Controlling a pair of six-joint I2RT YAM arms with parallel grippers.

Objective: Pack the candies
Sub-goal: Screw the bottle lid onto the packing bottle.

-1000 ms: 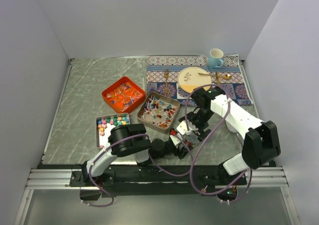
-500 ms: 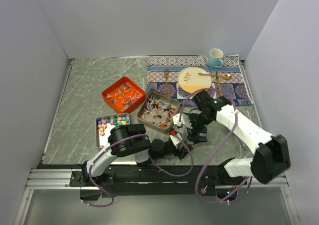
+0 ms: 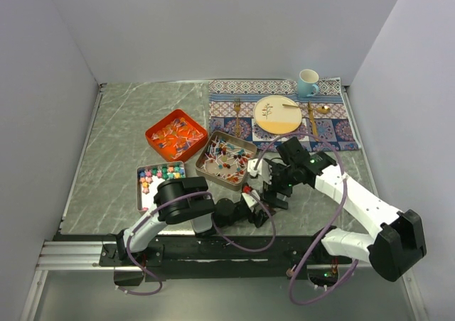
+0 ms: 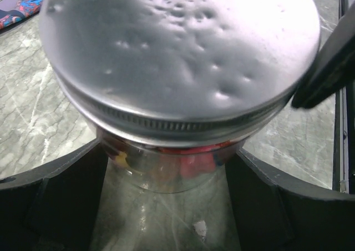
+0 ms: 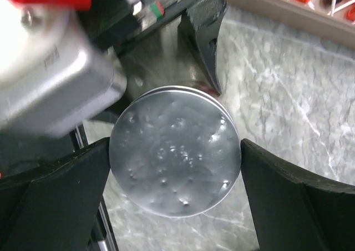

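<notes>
A glass jar (image 4: 166, 167) with a dimpled silver lid (image 5: 175, 163) stands on the marble near the front edge, with red and yellow candies (image 4: 197, 163) showing through the glass. My left gripper (image 4: 166, 165) is shut on the jar's body, one finger pressed on each side. From above, my right gripper (image 5: 175, 162) straddles the lid. Its fingers (image 5: 288, 206) stand at the rim, and a hairline gap shows on the right. In the top view the right gripper (image 3: 274, 185) covers the jar. More candies fill an orange tray (image 3: 175, 135), a tan tin (image 3: 226, 159) and a silver tin (image 3: 158, 176).
A patterned placemat (image 3: 334, 131) at the back right carries a plate (image 3: 277, 113), a mug (image 3: 308, 83), a fork (image 3: 237, 109) and a spoon (image 3: 321, 109). The three candy containers sit just left of and behind the jar.
The right arm has stretched out low to the right and its gripper has shifted slightly toward the front over the jar. Its jaws have widened off the lid. The left arm has not moved.
</notes>
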